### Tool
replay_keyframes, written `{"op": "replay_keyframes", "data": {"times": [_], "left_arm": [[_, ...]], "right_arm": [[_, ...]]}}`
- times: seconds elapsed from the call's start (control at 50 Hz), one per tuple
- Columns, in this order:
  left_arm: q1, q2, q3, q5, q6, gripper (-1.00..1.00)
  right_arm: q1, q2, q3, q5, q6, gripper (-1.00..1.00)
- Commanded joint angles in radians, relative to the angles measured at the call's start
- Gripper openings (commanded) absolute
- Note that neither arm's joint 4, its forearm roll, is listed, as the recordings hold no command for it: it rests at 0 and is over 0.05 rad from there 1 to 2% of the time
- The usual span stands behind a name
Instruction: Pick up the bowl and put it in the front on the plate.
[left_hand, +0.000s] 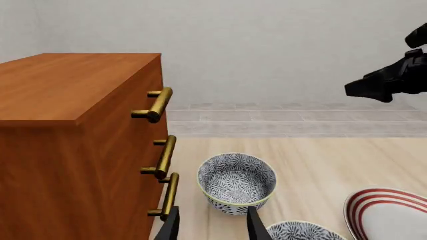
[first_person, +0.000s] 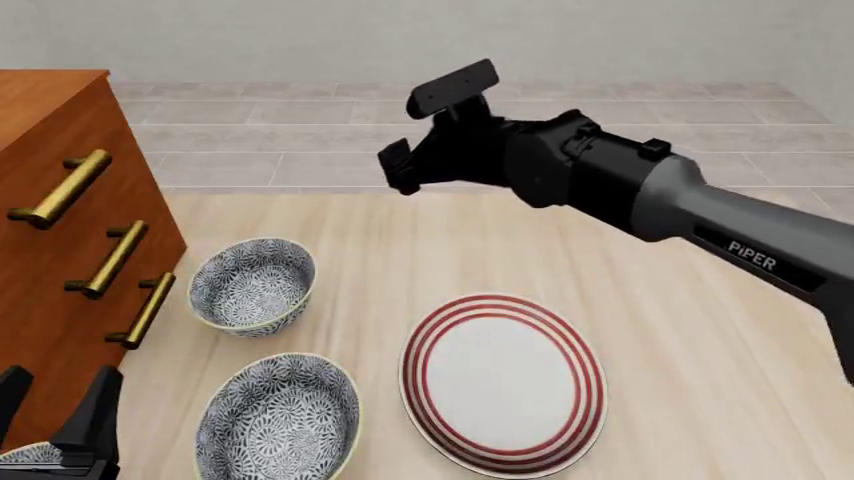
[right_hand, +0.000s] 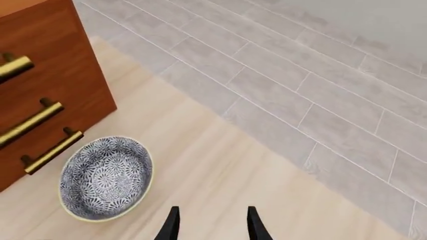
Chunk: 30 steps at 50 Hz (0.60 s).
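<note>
Front view: pale wooden table (first_person: 694, 330) carrying a wide flat white plate with concentric red rings (first_person: 503, 383) right of centre near the front edge, nothing resting on it. Just left of it, a deep round bowl with blue-grey floral pattern and thin yellowish rim (first_person: 278, 420), upright, close beside the plate but apart from it. Farther back and left, a second bowl of the same pattern (first_person: 251, 284), near the reddish-brown wooden drawer chest with brass bar handles (first_person: 54, 250). Right claw (first_person: 430, 128) raised high above the table's far part on a black and grey arm, holding nothing. Left claw (first_person: 56, 425) at the lower left corner, dark fingers spread, empty. Left wrist view: left claw (left_hand: 212, 225) open, fingers apart with the farther patterned bowl (left_hand: 237, 183) showing beyond them, untouched; chest (left_hand: 73, 145) alongside, plate rim (left_hand: 373, 210) and rim of the front bowl (left_hand: 303, 231) at the frame's edge. Right wrist view: right claw (right_hand: 212, 224) open and empty above bare table, second bowl (right_hand: 107, 178) beside the chest (right_hand: 47, 75).
</note>
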Motion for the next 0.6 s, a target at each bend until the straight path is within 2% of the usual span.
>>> {"op": "replay_keyframes", "data": {"times": [0.02,0.6], "left_arm": [[0.000,0.000,0.000,0.000,0.000,1.00],[0.000,0.000,0.000,0.000,0.000,1.00]], "right_arm": [[0.030,0.079,-0.122,0.088,0.024,1.00],[0.096,0.306,-0.466,0.267,0.029,1.00]]}}
